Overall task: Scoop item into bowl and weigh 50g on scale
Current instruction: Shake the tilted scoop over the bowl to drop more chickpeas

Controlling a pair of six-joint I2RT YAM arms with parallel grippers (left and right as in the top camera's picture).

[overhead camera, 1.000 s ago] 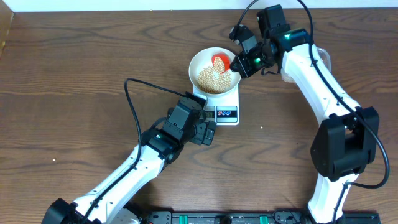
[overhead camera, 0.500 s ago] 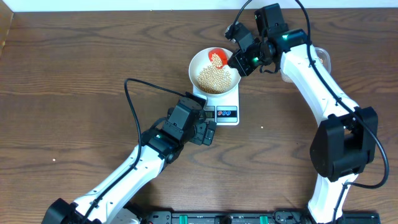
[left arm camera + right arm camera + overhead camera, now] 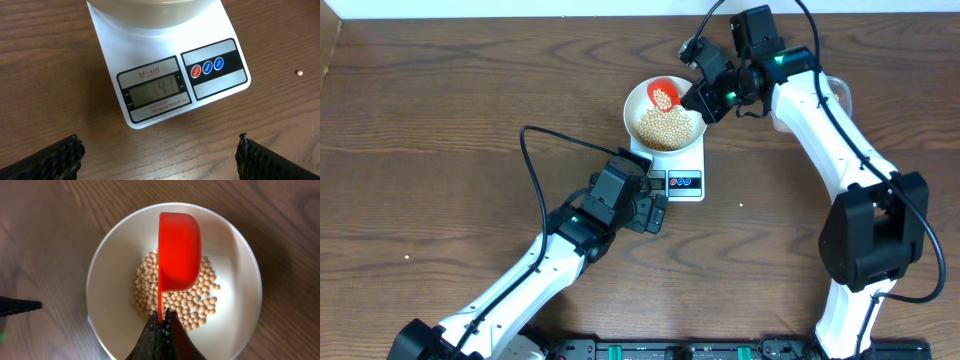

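Observation:
The white bowl (image 3: 632,108) stands on the white scale (image 3: 682,160) and holds a heap of pale-tan beans (image 3: 660,128). My right gripper (image 3: 698,99) is shut on the thin handle of a red scoop (image 3: 664,93), which hangs over the bowl's far side with beans showing in its cup. In the right wrist view the scoop (image 3: 179,250) is rolled onto its side above the beans (image 3: 200,300), inside the bowl (image 3: 100,265), with the right gripper (image 3: 161,314) pinching the handle. My left gripper (image 3: 157,142) stands open and empty on the near side of the scale (image 3: 115,30), whose display (image 3: 152,90) reads about 41.
A clear plastic tub (image 3: 838,92) sits partly hidden behind the right arm. One stray bean (image 3: 740,206) lies on the wooden table right of the scale, also visible as a stray bean (image 3: 299,73) in the left wrist view. The left arm's black cable (image 3: 532,160) loops over the table.
The right gripper has turned the red scoop and shifted it slightly left toward the bowl's far side; beans now show in its cup. The left arm has not moved.

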